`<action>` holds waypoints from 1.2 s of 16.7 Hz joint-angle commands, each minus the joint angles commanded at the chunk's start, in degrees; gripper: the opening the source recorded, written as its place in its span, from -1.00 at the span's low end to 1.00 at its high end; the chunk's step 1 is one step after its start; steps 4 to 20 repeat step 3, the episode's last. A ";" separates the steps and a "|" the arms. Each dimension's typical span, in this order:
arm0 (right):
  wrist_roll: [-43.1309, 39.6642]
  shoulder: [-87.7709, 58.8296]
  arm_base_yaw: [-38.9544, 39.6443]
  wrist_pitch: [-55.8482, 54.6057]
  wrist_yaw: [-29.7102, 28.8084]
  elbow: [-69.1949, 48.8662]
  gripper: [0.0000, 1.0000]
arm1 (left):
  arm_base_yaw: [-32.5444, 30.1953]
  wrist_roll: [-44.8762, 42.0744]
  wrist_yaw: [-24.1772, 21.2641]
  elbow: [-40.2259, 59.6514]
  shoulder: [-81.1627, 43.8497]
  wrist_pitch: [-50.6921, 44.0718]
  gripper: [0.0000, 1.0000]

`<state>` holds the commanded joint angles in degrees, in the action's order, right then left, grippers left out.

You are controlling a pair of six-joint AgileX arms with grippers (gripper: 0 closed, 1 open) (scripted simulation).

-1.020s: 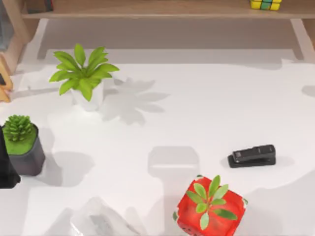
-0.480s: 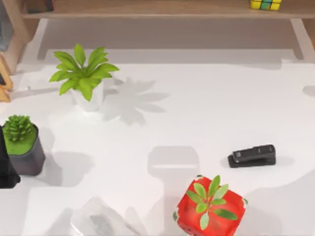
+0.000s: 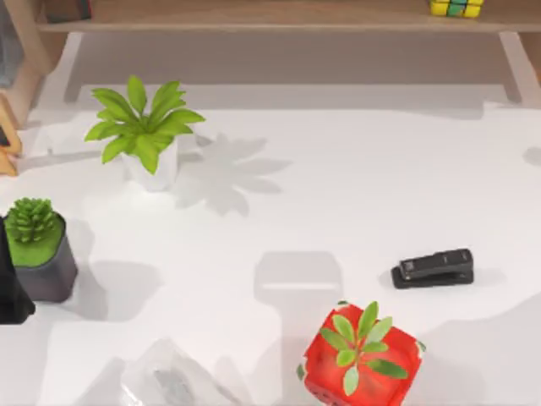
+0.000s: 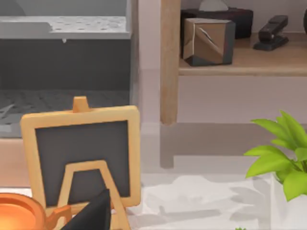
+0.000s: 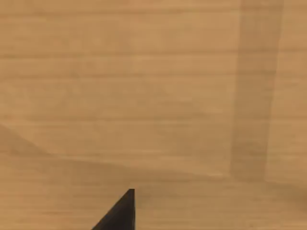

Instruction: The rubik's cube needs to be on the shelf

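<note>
- White table (image 3: 355, 186) fills most of the top view, with the shelf (image 3: 254, 17) running along its far edge.
- On that shelf, toward the right end, sits the rubik's cube (image 3: 456, 8); its yellow and green tiles are visible, and nothing touches it.
- Judged from this placement, the task appears complete.
- Other items on the table: a leafy plant in a white pot (image 3: 145, 135), a plant in a dark pot (image 3: 38, 249) at the left edge, a black stapler (image 3: 433, 267) and a red cube-shaped planter (image 3: 362, 355).
- Left gripper state: cannot tell. A single dark fingertip shows in the left wrist view, near a small chalkboard easel (image 4: 81, 153).
- Right gripper state: cannot tell. A single dark fingertip shows in the right wrist view, against light-brown wood (image 5: 144, 96).
- Handling estimate: the cube is probably light and rigid, with smooth tiles that may slip. If it must be regripped, take hold across two opposite flat faces, centred, not at corners.
</note>
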<state>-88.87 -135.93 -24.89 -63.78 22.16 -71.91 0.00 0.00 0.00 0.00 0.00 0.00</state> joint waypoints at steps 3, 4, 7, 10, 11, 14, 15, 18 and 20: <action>0.00 0.00 0.00 0.00 0.00 0.00 1.00 | 0.00 0.00 0.00 0.00 0.00 0.00 1.00; 0.00 0.00 0.00 0.00 0.00 0.00 1.00 | 0.00 0.00 0.00 0.00 0.00 0.00 1.00; 0.00 0.00 0.00 0.00 0.00 0.00 1.00 | 0.00 0.00 0.00 0.00 0.00 0.00 1.00; 0.00 0.00 0.00 0.00 0.00 0.00 1.00 | 0.00 0.00 0.00 0.00 0.00 0.00 1.00; 0.00 0.00 0.00 0.00 0.00 0.00 1.00 | 0.00 0.00 0.00 0.00 0.00 0.00 1.00; 0.00 0.00 0.00 0.00 0.00 0.00 1.00 | 0.00 0.00 0.00 0.00 0.00 0.00 1.00; 0.00 0.00 0.00 0.00 0.00 0.00 1.00 | 0.00 0.00 0.00 0.00 0.00 0.00 1.00; 0.00 0.00 0.00 0.00 0.00 0.00 1.00 | 0.00 0.00 0.00 0.00 0.00 0.00 1.00; 0.00 0.00 0.00 0.00 0.00 0.00 1.00 | 0.00 0.00 0.00 0.00 0.00 0.00 1.00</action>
